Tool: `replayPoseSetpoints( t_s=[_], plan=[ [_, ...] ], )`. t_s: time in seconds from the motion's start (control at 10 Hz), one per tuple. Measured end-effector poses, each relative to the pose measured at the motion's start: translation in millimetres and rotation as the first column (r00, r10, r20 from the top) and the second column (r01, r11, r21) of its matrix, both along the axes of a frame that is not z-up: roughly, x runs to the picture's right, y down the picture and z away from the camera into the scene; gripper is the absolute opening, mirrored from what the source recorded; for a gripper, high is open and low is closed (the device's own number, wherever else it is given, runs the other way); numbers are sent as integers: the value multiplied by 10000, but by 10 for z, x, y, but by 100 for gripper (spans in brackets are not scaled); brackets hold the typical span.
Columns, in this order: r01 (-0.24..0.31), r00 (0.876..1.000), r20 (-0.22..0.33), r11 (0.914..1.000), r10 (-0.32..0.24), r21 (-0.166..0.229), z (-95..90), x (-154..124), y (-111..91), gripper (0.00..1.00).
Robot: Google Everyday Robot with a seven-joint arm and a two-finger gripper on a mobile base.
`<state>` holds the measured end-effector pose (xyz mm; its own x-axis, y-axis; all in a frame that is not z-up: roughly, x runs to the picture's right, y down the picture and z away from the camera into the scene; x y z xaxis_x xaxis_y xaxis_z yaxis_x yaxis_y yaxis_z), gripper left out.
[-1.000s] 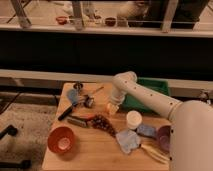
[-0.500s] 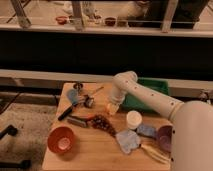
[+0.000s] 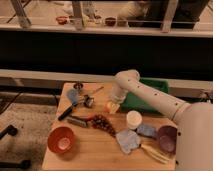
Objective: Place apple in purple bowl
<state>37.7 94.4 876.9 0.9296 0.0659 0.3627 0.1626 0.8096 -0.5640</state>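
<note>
The apple [image 3: 112,107] is a small yellow-orange fruit near the middle of the wooden table [image 3: 95,150], right at the tip of my arm. My gripper [image 3: 114,101] is directly over it, at or touching the fruit. The purple bowl [image 3: 167,138] sits at the table's right front, partly behind my white arm. The white cup [image 3: 133,119] stands between the apple and the purple bowl.
An orange-red bowl [image 3: 62,140] is at the front left. Dark utensils [image 3: 75,107] and a bunch of dark grapes [image 3: 102,122] lie left of centre. A blue-grey cloth [image 3: 131,139] lies in front of the cup. A green bin [image 3: 145,97] stands behind the arm.
</note>
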Motion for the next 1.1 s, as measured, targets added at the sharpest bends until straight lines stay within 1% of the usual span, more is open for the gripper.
replayPoseSetpoints(
  t_s=[0.2, 0.4, 0.6, 1.1],
  plan=[
    [-142, 9997, 205, 9999, 140, 96, -126, 29, -61, 0],
    [-260, 9985, 487, 9994, 248, 233, -324, 62, -121, 0],
    [-332, 9970, 715, 9989, 308, 328, -466, 83, -151, 0],
    [-288, 9907, 1342, 9987, 230, 414, -758, 34, -90, 0]
  ],
)
